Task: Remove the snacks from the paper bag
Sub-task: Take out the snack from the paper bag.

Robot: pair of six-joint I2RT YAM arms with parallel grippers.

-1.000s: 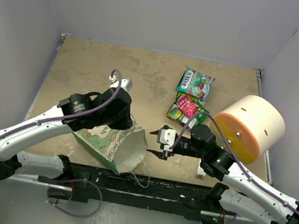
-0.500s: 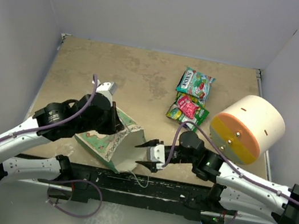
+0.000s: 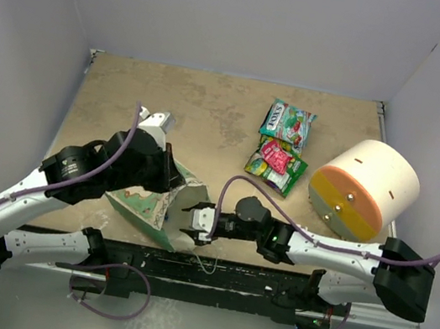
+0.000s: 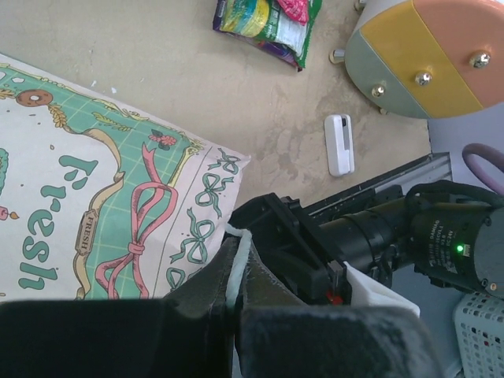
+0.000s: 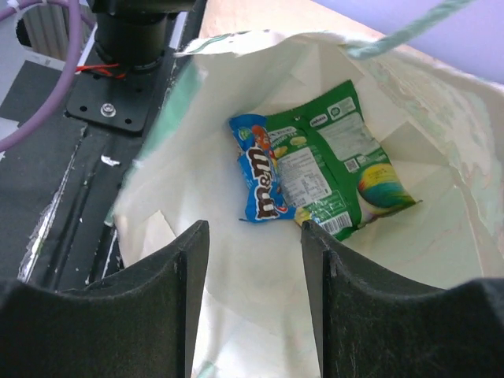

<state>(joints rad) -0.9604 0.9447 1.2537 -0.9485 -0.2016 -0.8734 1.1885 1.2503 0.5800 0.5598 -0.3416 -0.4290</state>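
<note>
Since the earlier frames, the right gripper (image 3: 193,222) has travelled left from the table centre to the mouth of the paper bag (image 3: 143,204). The left arm has risen slightly.

Right gripper: jaws apart, nothing between them. In the right wrist view the right gripper (image 5: 253,232) points into the white interior of the paper bag (image 5: 236,315). A blue packet (image 5: 258,177) and a green packet (image 5: 339,161) lie touching each other on the inner wall, just beyond the fingertips and clear of them.

Left gripper (image 3: 171,183): closed on the bag's string handle. In the left wrist view the left gripper (image 4: 234,276) pinches a thin white strip. This is the string handle.

Only the top view shows the loose packets (image 3: 281,145) at upper centre-right in full, near the cream cylinder (image 3: 365,186). The bag's contents are hidden there. Only the left wrist view shows the white stick (image 4: 339,144), lying below the cylinder (image 4: 425,55).
</note>
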